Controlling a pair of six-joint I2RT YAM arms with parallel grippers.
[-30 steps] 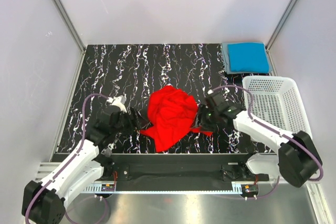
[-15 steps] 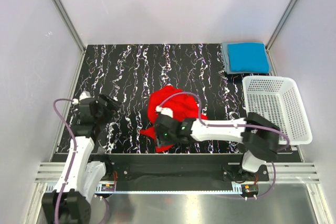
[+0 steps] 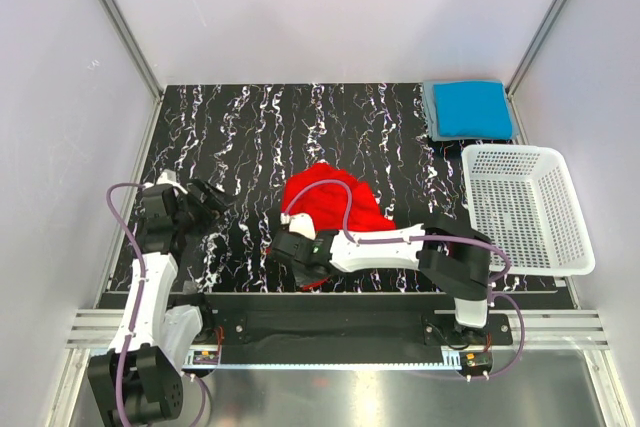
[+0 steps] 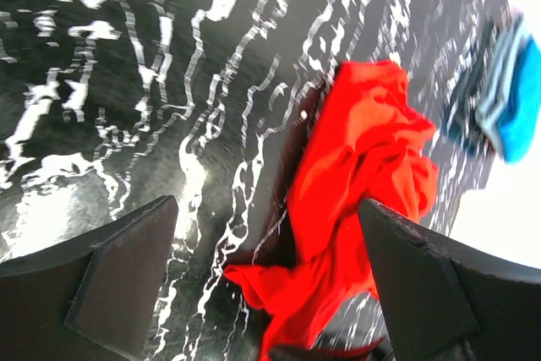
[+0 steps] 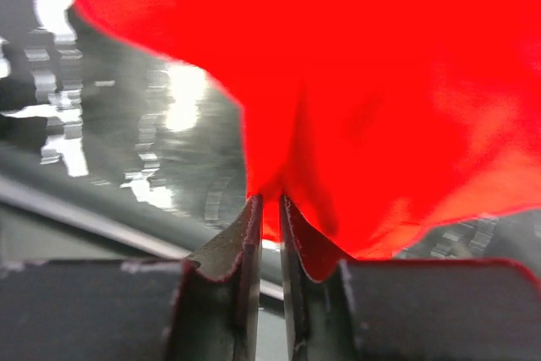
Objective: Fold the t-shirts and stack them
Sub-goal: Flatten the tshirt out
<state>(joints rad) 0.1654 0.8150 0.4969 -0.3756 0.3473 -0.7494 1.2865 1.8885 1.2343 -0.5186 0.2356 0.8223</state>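
Note:
The red t-shirt (image 3: 330, 207) lies crumpled in the middle of the black marbled table. My right gripper (image 3: 285, 248) reaches across to the shirt's near-left edge. In the right wrist view its jaws (image 5: 270, 200) are almost together, with a fold of the red t-shirt (image 5: 355, 73) pinched between them. My left gripper (image 3: 207, 197) is off to the left, apart from the shirt, open and holding nothing. The left wrist view (image 4: 266, 203) shows the red t-shirt (image 4: 363, 150) ahead. A folded bright blue t-shirt (image 3: 471, 107) rests on a folded grey-blue one (image 3: 429, 107) at the back right corner.
A white mesh basket (image 3: 560, 237) stands at the right edge of the table. Grey walls close in the table on the left, back and right. The right arm (image 3: 400, 244) lies low across the near edge of the table.
My right arm swung from the shirt's right side across to its near-left edge and closed on the cloth. The left arm pulled back to the left and its jaws opened wide.

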